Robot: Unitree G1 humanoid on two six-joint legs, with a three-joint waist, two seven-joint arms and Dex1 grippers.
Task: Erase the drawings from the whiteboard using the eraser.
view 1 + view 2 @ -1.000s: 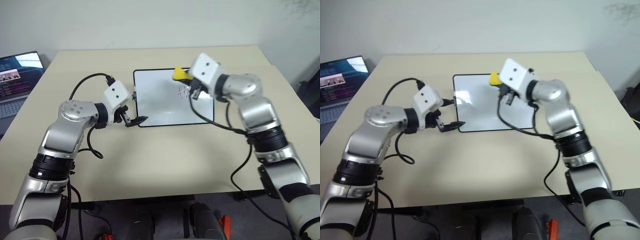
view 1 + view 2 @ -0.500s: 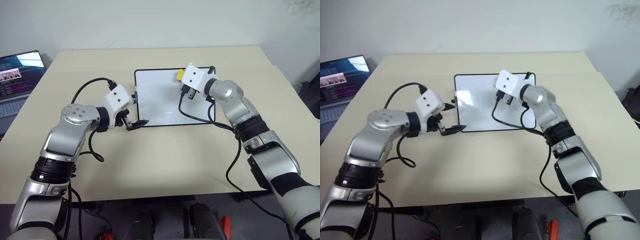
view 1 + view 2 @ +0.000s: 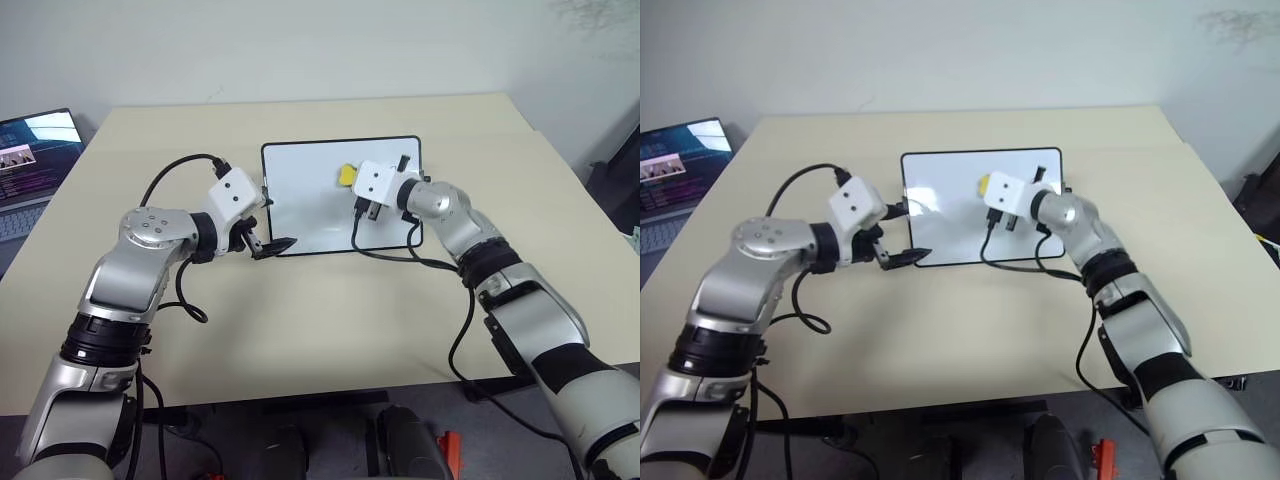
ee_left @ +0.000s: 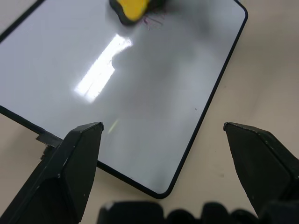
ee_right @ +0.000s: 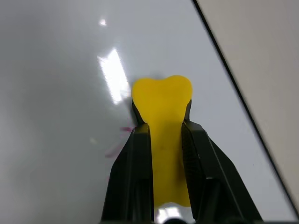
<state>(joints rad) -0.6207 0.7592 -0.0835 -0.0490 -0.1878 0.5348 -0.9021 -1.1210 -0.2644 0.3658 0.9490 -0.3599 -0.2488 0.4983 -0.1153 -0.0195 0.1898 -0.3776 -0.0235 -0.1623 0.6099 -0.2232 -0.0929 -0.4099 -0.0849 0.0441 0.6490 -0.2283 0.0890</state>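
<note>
Beige table (image 3: 330, 320): right claw (image 5: 161, 135) clamps eraser (image 5: 162, 100) on whiteboard (image 3: 310, 200); left claw (image 4: 163, 140) wide open.

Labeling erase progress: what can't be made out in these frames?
- The drawings: mostly hidden by the right hand in both eye views; cut by the eraser and fingers in the right wrist view.
- Eraser touching the whiteboard or just above: cannot tell.
- Laptop: cut by the edge, screen unreadable.

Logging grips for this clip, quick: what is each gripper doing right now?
Left gripper: open, fingers spread, holding nothing, at the whiteboard's near edge.
Right gripper: shut on the eraser, over the whiteboard.
</note>
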